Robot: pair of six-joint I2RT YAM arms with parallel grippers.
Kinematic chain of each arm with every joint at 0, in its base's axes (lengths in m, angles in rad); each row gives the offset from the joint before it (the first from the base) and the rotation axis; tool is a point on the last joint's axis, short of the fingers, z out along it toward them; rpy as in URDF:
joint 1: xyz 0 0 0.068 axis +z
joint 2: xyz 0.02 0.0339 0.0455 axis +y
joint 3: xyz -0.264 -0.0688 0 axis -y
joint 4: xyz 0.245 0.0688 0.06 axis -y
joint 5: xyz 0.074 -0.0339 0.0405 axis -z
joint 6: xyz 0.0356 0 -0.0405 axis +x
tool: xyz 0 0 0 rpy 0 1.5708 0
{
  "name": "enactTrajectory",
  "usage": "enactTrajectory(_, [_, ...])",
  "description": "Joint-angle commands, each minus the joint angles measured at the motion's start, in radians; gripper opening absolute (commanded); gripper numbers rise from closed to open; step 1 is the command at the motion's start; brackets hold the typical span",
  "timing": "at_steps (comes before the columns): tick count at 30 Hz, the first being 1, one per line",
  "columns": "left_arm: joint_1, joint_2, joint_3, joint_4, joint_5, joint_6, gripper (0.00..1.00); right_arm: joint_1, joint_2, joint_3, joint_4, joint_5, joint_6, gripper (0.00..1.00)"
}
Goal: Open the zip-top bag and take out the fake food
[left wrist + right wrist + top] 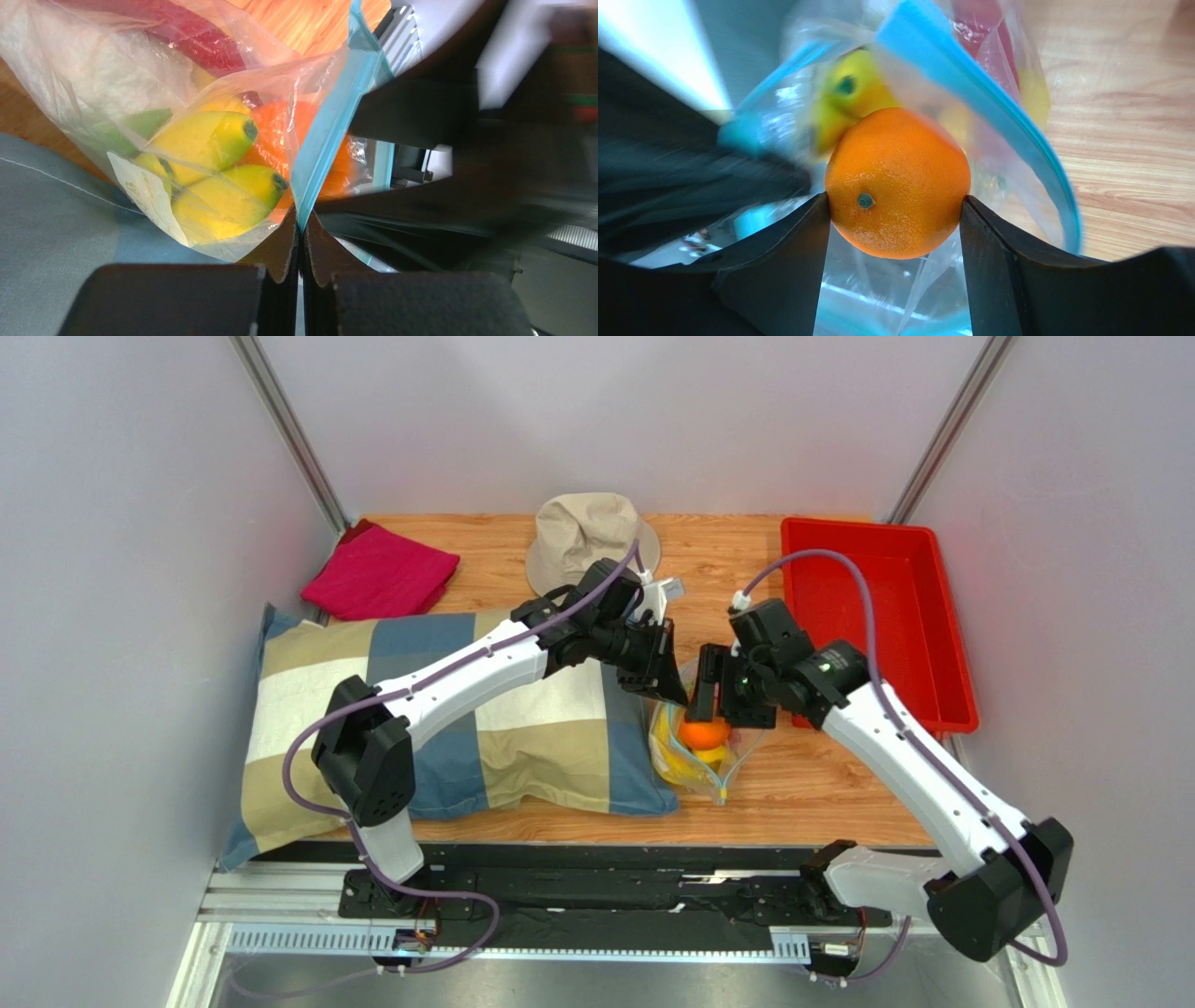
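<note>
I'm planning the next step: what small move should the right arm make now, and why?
Probably lift the right gripper straight out: its fingers clamp the orange at the zip-top bag's open mouth, while the left gripper pinches the blue rim.

The top view looks down from above and behind the arm bases over the counter. Both wrist views sit very close to the zip-top bag, which all three views share. One looks past the left hand from the bag's 10 o'clock, the other past the right hand from 2 o'clock.
</note>
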Motion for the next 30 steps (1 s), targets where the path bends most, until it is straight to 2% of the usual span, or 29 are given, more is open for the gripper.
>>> enactTrajectory(1, [-0.006, -0.014, -0.007, 0.016, 0.008, 0.018, 0.00, 0.004, -0.084, 0.198, -0.077, 0.058, 0.019, 0.00])
enactTrajectory(5, [-0.006, -0.015, -0.009, 0.012, 0.004, 0.022, 0.00, -0.008, -0.119, 0.356, -0.132, 0.199, 0.016, 0.00])
enactTrajectory(8, [-0.006, -0.017, -0.004, 0.007, 0.016, 0.022, 0.00, -0.080, -0.119, 0.421, -0.146, 0.337, -0.027, 0.00])
enactTrajectory(9, [-0.006, -0.016, -0.003, 0.007, 0.019, 0.020, 0.00, -0.150, -0.114, 0.419, -0.141, 0.386, -0.042, 0.00])
enactTrajectory(11, [-0.006, -0.017, 0.005, 0.006, 0.028, 0.018, 0.00, -0.253, -0.085, 0.381, -0.099, 0.377, -0.079, 0.00])
enactTrajectory(12, [-0.006, -0.016, 0.008, 0.006, 0.028, 0.020, 0.00, -0.352, -0.074, 0.357, -0.080, 0.348, -0.082, 0.00])
enactTrajectory(15, [-0.006, -0.014, 0.011, 0.006, 0.036, 0.022, 0.00, -0.518, -0.004, 0.266, -0.003, 0.285, -0.051, 0.00])
enactTrajectory(18, [-0.006, -0.006, 0.017, 0.007, 0.048, 0.020, 0.00, -0.603, 0.096, 0.208, 0.066, 0.276, -0.036, 0.01])
enactTrajectory(24, [-0.006, -0.005, 0.011, 0.022, 0.080, 0.026, 0.00, -0.640, 0.300, 0.185, 0.099, 0.319, -0.083, 0.05])
enactTrajectory(27, [-0.006, -0.008, 0.007, 0.036, 0.102, 0.031, 0.00, -0.663, 0.327, 0.148, 0.141, 0.314, -0.087, 0.15])
enactTrajectory(28, [-0.006, -0.009, 0.007, 0.041, 0.107, 0.032, 0.00, -0.666, 0.343, 0.145, 0.150, 0.308, -0.100, 0.29])
enactTrajectory(30, [-0.006, -0.011, 0.008, 0.047, 0.125, 0.034, 0.00, -0.666, 0.361, 0.148, 0.149, 0.303, -0.116, 0.49])
